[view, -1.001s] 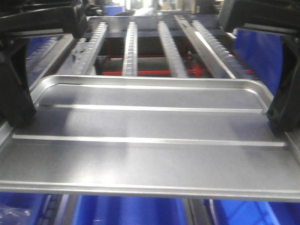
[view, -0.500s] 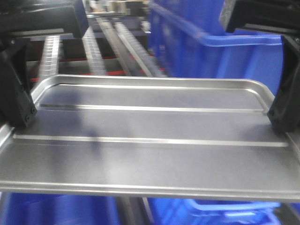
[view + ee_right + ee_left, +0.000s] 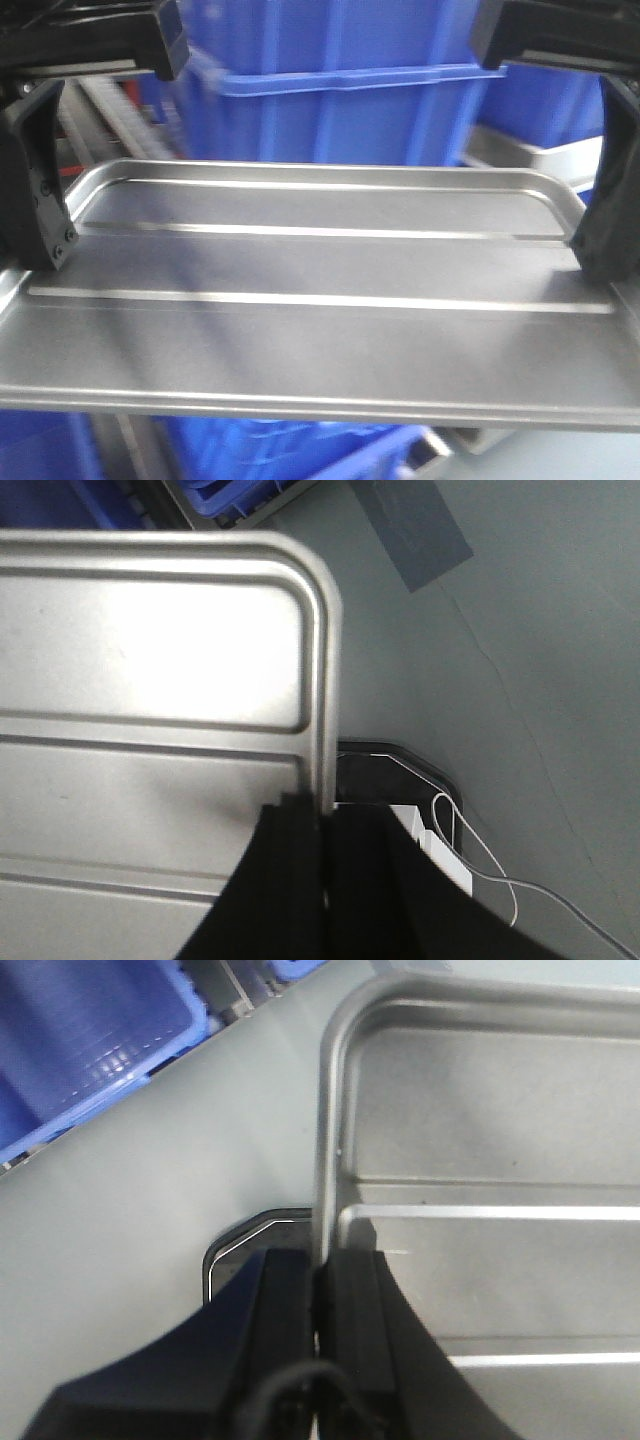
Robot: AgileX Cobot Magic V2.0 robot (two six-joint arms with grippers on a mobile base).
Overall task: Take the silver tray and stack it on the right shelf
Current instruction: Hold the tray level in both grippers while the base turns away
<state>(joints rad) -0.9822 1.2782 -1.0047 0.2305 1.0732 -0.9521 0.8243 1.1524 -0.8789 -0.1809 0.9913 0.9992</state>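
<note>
1. Jaws of the left gripper [image 3: 318, 1300] clamp the left rim of the shiny rectangular silver metal tray [image 3: 320, 270].
2. The right gripper [image 3: 325, 850] clamps its right rim.
3. It hangs level in front of blue plastic bins [image 3: 340, 100].

Shiny rectangular metal tray [image 3: 320, 330] lies level between 2 grippers. Black left gripper [image 3: 318, 1295] clamps its rim at 9 o'clock, black right gripper [image 3: 325, 840] at 3 o'clock. Blue plastic crate [image 3: 340, 110] stands behind, at 12 o'clock.
</note>
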